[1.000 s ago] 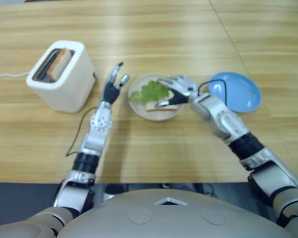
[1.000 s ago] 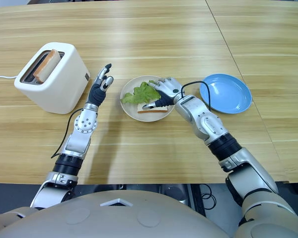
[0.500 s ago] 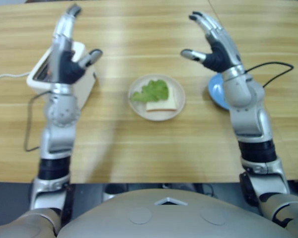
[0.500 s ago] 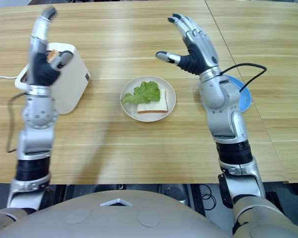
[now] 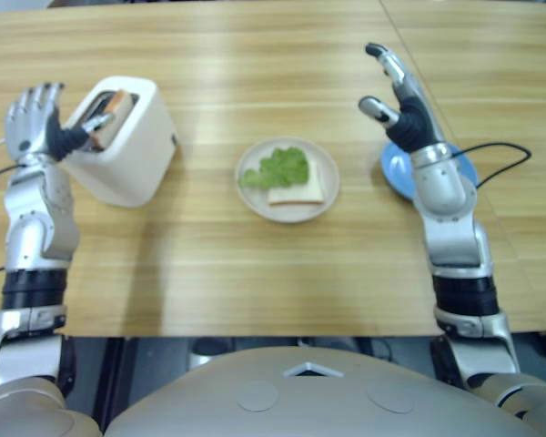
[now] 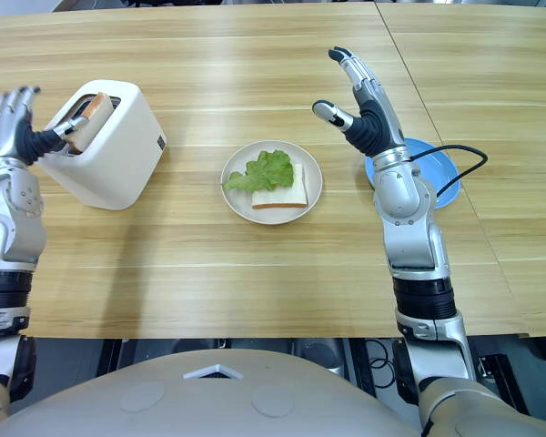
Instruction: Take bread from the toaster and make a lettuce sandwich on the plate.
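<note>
Bread (image 6: 93, 115) upright, lengthwise in toaster (image 6: 109, 159) slot

Counter (image 6: 255, 73): light wood-grain laminate, evenly lit, no hard glare. A seam (image 6: 389, 27) runs diagonally toward the right front, apparently where two panels abut. Beyond the near edge, dark floor (image 6: 100, 350), detail indistinct.

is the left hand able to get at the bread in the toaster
Probably yes: the left hand sits open beside the toaster, and the bread sticks up from its slot, uncovered.
</note>
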You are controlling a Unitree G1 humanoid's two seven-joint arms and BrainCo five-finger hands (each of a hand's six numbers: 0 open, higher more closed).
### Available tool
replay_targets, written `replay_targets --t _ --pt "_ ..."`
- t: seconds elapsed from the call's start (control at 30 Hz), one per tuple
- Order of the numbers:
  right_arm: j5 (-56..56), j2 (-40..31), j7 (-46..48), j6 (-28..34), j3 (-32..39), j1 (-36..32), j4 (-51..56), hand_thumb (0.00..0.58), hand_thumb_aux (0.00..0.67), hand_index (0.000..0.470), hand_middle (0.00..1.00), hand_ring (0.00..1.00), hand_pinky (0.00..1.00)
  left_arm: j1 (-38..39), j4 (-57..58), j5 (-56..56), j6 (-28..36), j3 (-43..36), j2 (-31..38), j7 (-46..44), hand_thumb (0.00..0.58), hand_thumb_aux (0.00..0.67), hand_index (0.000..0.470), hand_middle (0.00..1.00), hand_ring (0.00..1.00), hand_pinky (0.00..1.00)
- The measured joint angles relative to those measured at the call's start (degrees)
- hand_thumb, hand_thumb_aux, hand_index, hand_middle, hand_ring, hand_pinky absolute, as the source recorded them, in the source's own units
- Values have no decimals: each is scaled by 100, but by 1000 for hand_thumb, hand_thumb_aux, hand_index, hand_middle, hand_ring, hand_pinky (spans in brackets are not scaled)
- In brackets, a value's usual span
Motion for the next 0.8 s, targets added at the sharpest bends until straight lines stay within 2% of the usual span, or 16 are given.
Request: replay_targets --t 0.2,0.23,0.27,0.3,0.33,0.37,0.4,0.43,0.47,0.8 --pt "-6 -21 -34 -20 -1 3 35 0 0 0 0 0 0 -94 406 -316 6 -292 -57 -91 0 0 0 0 0 0" --pt "-7 -27 -39 -21 2 3 52 0 0 0 0 0 0 -132 450 -380 6 -301 -57 -91 464 370 254 0 0 0" --pt "-8 -31 -41 -21 8 5 60 0 0 0 0 0 0 -141 465 -409 8 -301 -56 -86 464 370 254 0 0 0" --pt "-8 -33 -42 -21 10 7 62 0 0 0 0 0 0 -143 469 -435 11 -300 -56 -69 565 562 386 0 0 0" --pt "-9 -36 -43 -21 15 10 62 0 0 0 0 0 0 -149 456 -507 4 -299 -55 -24 580 670 460 12 12 12" --pt "-9 -36 -43 -22 19 10 62 0 0 0 0 0 0 -156 455 -528 3 -299 -55 -5 580 670 460 373 373 373" --pt "-10 -38 -43 -22 19 12 62 0 0 0 0 0 0 -161 448 -588 7 -285 -54 60 580 670 460 502 502 502" --pt "-11 -42 -44 -22 19 15 62 0 0 0 0 0 0 -162 447 -609 12 -256 -52 112 580 670 460 502 502 502" --pt "-21 -55 -46 -21 19 24 62 0 0 0 0 0 0 -162 424 -645 13 -202 -47 190 580 670 460 1000 1000 1000" --pt "-137 -102 -92 -21 61 51 69 0 0 0 0 0 0 -11 -622 -1089 -421 196 -187 990 580 670 460 1000 1000 1000"
